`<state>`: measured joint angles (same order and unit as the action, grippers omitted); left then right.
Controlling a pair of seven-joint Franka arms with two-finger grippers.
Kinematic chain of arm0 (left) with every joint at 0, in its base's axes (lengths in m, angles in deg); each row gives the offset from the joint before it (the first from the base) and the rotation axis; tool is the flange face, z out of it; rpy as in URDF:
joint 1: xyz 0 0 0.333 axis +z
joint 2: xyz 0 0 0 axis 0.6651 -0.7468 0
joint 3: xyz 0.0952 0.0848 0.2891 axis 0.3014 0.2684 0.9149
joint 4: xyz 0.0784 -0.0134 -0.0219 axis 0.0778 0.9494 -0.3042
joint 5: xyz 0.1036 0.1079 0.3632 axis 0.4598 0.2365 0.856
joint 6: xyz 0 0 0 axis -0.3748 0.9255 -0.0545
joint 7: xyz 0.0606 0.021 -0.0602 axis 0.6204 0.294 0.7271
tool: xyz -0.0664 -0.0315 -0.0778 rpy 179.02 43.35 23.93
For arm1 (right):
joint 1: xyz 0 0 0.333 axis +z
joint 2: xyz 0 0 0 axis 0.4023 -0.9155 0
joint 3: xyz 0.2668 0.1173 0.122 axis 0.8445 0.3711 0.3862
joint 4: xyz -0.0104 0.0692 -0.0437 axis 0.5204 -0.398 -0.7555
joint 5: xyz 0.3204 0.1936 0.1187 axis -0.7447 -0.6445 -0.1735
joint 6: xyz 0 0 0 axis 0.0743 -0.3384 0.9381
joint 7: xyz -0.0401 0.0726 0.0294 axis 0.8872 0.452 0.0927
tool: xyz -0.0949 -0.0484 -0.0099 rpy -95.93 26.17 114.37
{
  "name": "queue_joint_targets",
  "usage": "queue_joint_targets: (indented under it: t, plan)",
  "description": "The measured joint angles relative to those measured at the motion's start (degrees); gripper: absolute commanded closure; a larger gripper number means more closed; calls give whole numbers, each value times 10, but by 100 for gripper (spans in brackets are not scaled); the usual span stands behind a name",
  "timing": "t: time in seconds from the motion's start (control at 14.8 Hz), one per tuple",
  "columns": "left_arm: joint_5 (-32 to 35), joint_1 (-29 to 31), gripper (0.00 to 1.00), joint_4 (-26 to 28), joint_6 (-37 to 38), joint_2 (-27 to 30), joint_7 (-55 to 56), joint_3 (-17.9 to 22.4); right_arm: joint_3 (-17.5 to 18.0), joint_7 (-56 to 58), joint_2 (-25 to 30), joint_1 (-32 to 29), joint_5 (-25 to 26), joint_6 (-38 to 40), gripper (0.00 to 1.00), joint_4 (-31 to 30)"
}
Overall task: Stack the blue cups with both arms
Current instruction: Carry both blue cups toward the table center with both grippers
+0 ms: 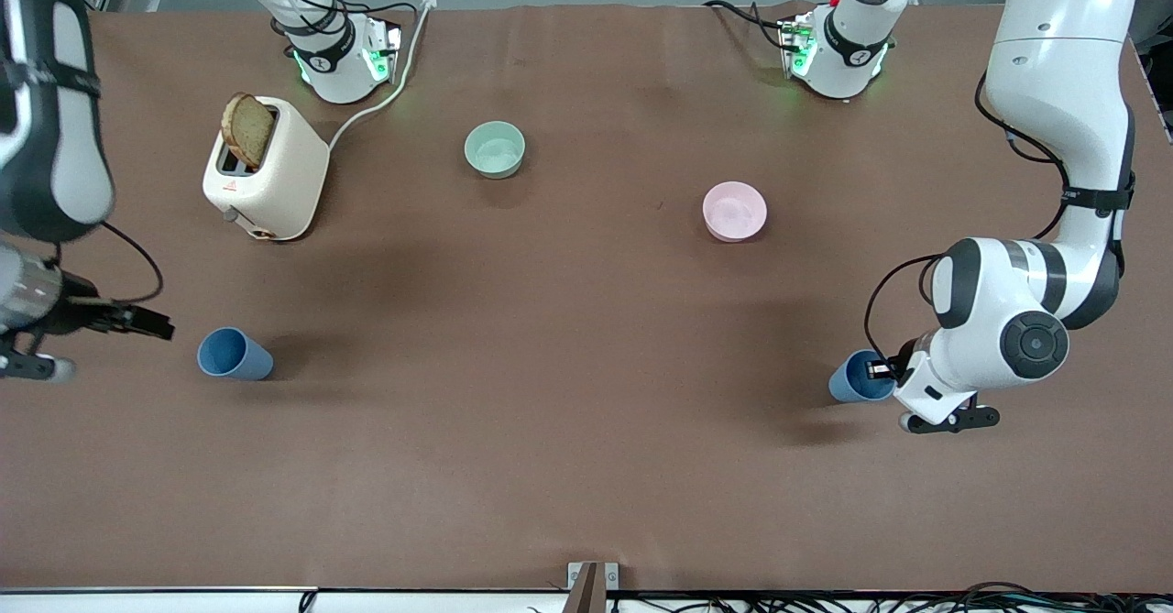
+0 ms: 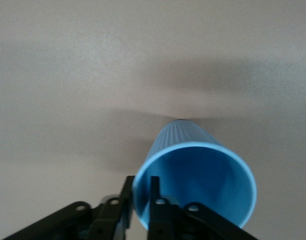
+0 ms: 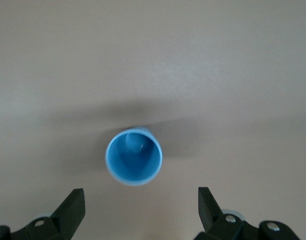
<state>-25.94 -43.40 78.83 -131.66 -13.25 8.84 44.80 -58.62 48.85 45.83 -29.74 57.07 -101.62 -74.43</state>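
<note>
one cup has its rim between the left gripper's closing fingers and could slip or tip; the right gripper, spread, sits short of the other cup.

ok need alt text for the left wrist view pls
The left hand is closing on the rim of a blue cup, one finger inside the mouth and the other outside. The cup's open mouth faces the camera, over a plain brown table.
</note>
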Motion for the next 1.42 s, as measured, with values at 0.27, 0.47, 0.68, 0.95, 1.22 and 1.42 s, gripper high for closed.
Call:
queue_joint_targets:
  t: [0.27, 0.47, 0.68, 0.95, 1.22, 1.42]
  plan:
    - [-3, -7, 100, -15, 5, 21, 0, -15, -1, 28, -53, 0, 1, -150, 0, -60]
    - [-5, -9, 100, -17, 53, 58, 54, -89, -5, 70, -59, -7, 1, -229, 0, -116]
    - [-2, -27, 100, -15, 68, 72, 212, -183, -6, 80, -59, -11, 1, -248, 0, -131]
    - [2, -136, 100, -10, 64, 62, 424, -207, -5, 80, -63, -10, 1, -320, 74, -170]
    - [22, -234, 100, -9, 5, 17, 575, -204, -5, 80, -66, -10, 1, -322, 99, -174]
    - [61, -256, 100, -9, -36, -18, 631, -203, -4, 80, -66, -10, 1, -313, 99, -173]
